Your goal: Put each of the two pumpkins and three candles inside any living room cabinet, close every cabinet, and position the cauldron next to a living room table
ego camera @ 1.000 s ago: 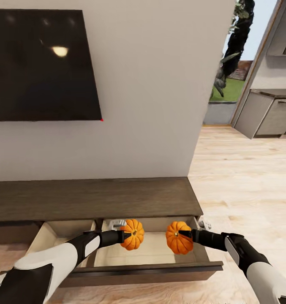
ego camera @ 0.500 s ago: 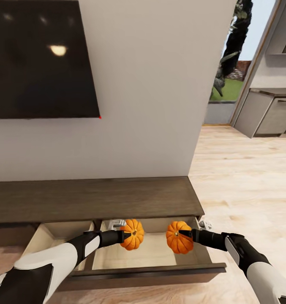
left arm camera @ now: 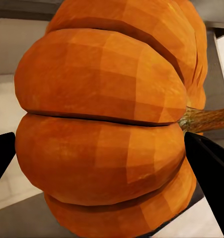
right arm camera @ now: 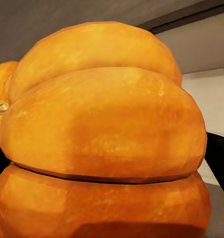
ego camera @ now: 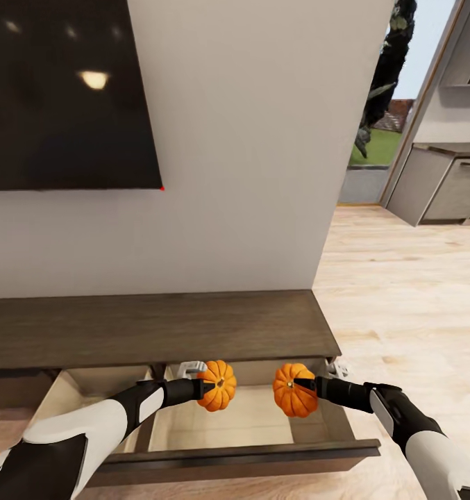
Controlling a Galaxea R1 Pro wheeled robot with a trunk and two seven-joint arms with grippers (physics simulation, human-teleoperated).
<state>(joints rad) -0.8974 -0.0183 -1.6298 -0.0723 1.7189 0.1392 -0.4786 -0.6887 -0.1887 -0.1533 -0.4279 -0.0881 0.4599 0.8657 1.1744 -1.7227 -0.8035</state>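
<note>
Two pumpkins, bright orange, round and deeply ribbed, each with a short dark stem. The left pumpkin (ego camera: 218, 385) is pinched in the left claw (ego camera: 205, 387); in the left wrist view its matte, faceted lobes (left arm camera: 104, 124) sit between two black fingers (left arm camera: 206, 163), the brown stem pointing sideways. The right pumpkin (ego camera: 292, 390) is pinched in the right claw (ego camera: 303, 387); in the right wrist view its smooth, glossier ribs (right arm camera: 102, 134) bulge between the dark finger edges. The stems point up across a small gap, the pumpkins near but apart.

Both hang above one open drawer (ego camera: 221, 423), a shallow rectangular tray with pale beige inner walls and a dark front edge, pulled from the cabinet (ego camera: 158, 326), a long, low unit of dark-brown wood with a visible grain on its flat top. A second open drawer (ego camera: 82, 396) lies just beside it on the left.

Behind: a plain pale wall with one flat, glossy black screen (ego camera: 68, 94). At right: light plank floor (ego camera: 401, 292), grey kitchen units (ego camera: 446, 180).
</note>
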